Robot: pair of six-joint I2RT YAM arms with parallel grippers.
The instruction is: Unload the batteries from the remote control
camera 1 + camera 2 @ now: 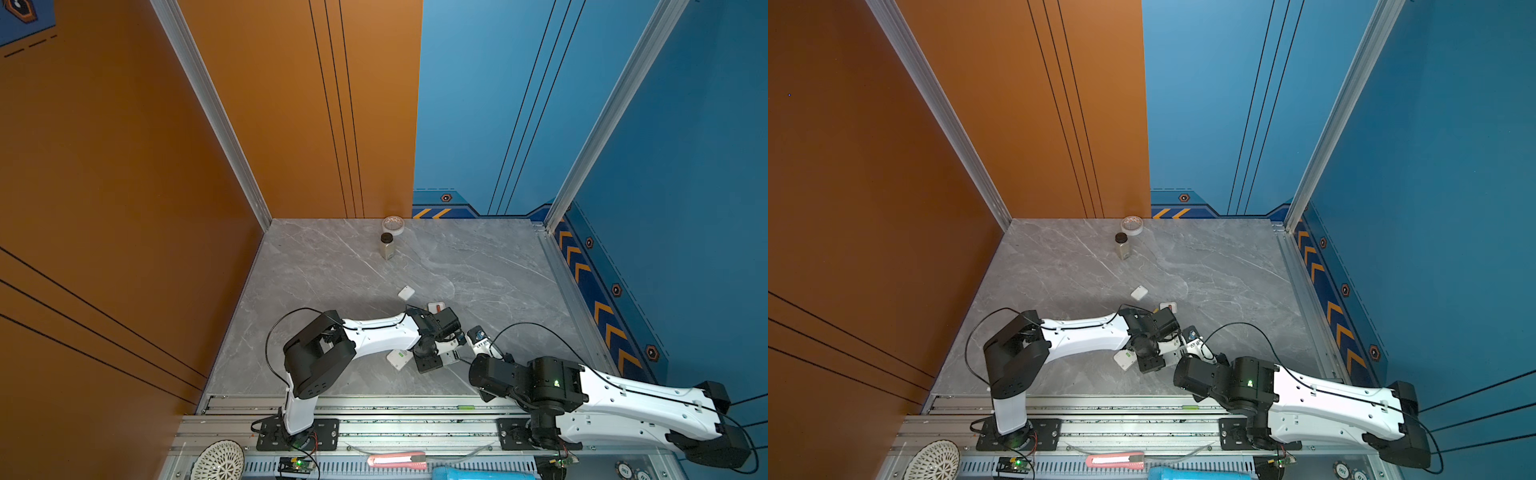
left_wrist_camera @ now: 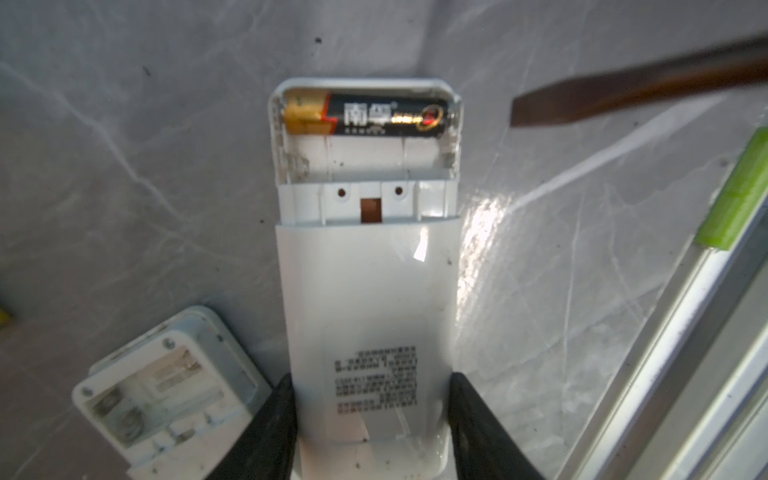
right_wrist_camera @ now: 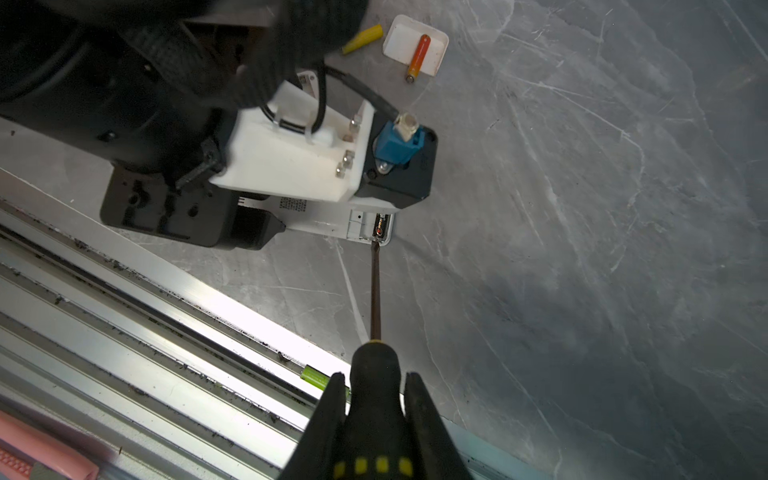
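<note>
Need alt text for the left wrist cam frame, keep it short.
The left gripper clamps a white plastic remote control, back cover off: one black-and-gold cylindrical battery sits in the end slot, the slot beside it empty. A dark flat screwdriver blade points toward that end.

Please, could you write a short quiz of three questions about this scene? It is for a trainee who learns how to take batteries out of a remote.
1. True or false: one black-and-gold battery sits in the open compartment of the remote control that the left gripper holds.
2. The right gripper grips: A) a battery, B) the screwdriver, C) nothing.
3. Short answer: what colour is the loose battery that lies on the white cover?

Key: 1 true; 2 B; 3 orange-red.
</note>
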